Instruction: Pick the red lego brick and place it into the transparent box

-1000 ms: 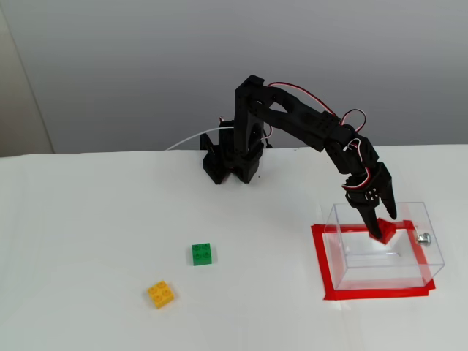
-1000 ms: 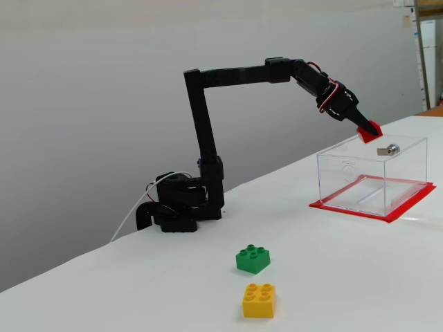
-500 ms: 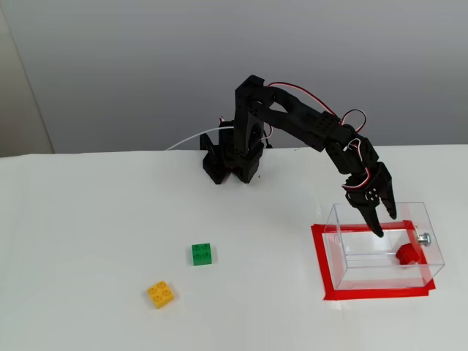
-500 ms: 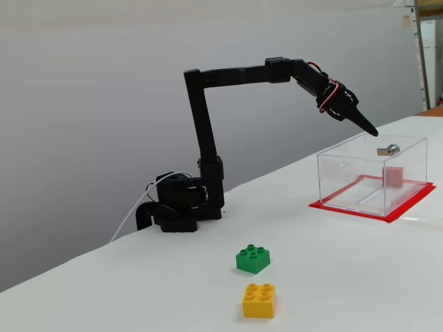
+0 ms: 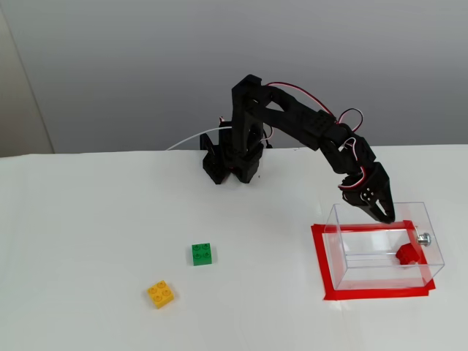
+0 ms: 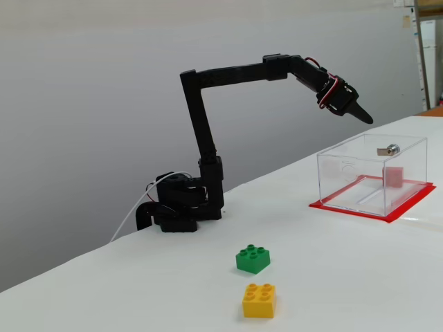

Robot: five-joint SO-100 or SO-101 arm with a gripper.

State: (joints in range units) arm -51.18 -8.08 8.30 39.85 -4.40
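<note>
The red lego brick [image 5: 406,253] lies inside the transparent box [image 5: 380,275], near its right wall by the silver knob. Through the clear wall it looks pale red [image 6: 393,176] in the side fixed view. My gripper [image 5: 384,215] hangs just above the box's back rim, clear of the brick. From the side, the gripper [image 6: 365,117] sits well above the box [image 6: 349,181]. Its jaws are shut with nothing between them.
A red tape outline [image 5: 322,265] frames the box on the white table. A green brick [image 5: 202,253] and a yellow-orange brick [image 5: 161,294] lie loose at front left. The arm's base [image 5: 230,157] stands at the back centre with a white cable.
One second ago the gripper held the red brick over the box. It let go, the brick dropped to the box floor, and the gripper has since risen above the rim.
</note>
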